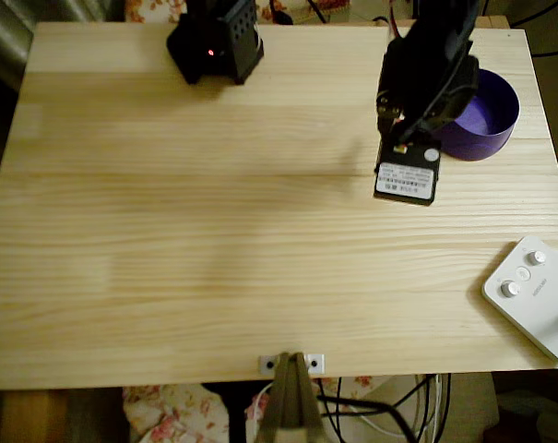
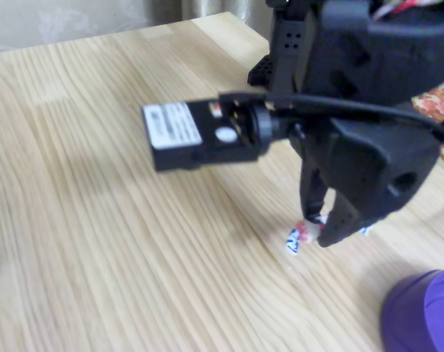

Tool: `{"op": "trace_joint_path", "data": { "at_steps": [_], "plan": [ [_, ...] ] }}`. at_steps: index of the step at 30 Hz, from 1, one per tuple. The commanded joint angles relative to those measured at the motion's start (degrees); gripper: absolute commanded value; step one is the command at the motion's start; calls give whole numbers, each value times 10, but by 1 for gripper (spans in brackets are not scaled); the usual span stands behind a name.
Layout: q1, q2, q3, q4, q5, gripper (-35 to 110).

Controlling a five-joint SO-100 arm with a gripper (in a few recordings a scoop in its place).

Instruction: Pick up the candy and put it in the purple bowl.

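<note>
In the fixed view, the candy (image 2: pixel 301 236) is hidden beneath the arm. The gripper (image 2: pixel 326 227) stands directly over it, fingertips closed on the candy's middle. The purple bowl (image 2: pixel 420 315) waits near, to the right.

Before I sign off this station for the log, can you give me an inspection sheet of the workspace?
Surface: pale wooden table, bare across most of its top.
Job's things: candy held in the fingertips; purple bowl by the arm, no candy seen inside.
Clutter: white device with round knobs at the right edge of the overhead view.
Grippers: gripper lowered around the candy, fingers either side; candy held.
Cables: black cable running along the arm; more below the table's front edge.
Surroundings: floral fabric.
</note>
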Motion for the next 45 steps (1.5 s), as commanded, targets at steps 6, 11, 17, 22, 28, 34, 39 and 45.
{"op": "trace_joint_path", "data": {
  "at_steps": [6,11,17,22,28,34,39,45],
  "plan": [
    [-7,177,4,10,-73,-1],
    [-32,253,43,-25,-146,-1],
    [-80,330,165,-159,-225,-1],
    [-103,331,240,-304,-279,-1],
    [-129,258,205,-367,-353,-1],
    [-164,148,106,-369,-419,-1],
    [-184,100,64,-368,-431,-1],
    [-197,55,25,-357,-442,-1]
  ]
}}
